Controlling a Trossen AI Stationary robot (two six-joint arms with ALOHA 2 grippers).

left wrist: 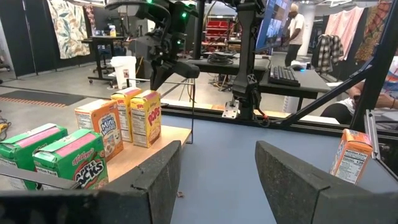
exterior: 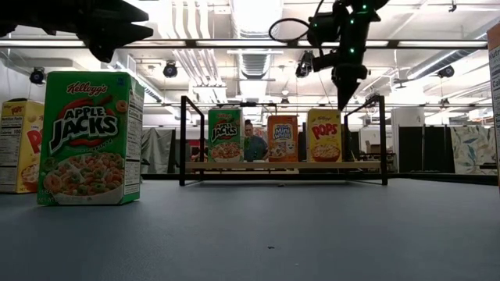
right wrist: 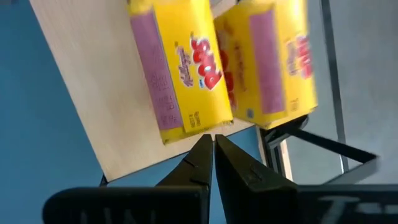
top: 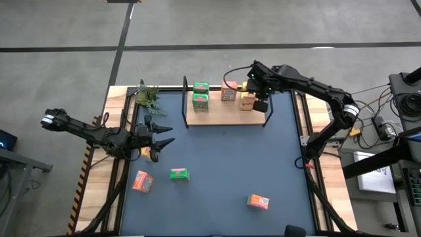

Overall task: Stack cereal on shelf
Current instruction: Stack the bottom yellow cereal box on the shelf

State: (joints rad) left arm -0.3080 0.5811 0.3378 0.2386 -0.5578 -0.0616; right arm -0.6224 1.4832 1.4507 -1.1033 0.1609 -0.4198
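- Shelf (top: 223, 113): pale wood board, matt; thin black metal posts.
- Cereal boxes (exterior: 91, 137): glossy printed card.
- Mat (top: 223, 171): dark blue, matt, smooth.

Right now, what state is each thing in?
Left gripper: open, empty, over the mat.
Right gripper: shut, empty, above the shelf's end.
Shelf: five cereal boxes standing on it.
Green box on the mat: upright.
Plant: at the mat's corner.

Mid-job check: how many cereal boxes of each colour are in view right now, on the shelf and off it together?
Green boxes: 3
Orange-red boxes: 3
Yellow boxes: 3
Total: 9
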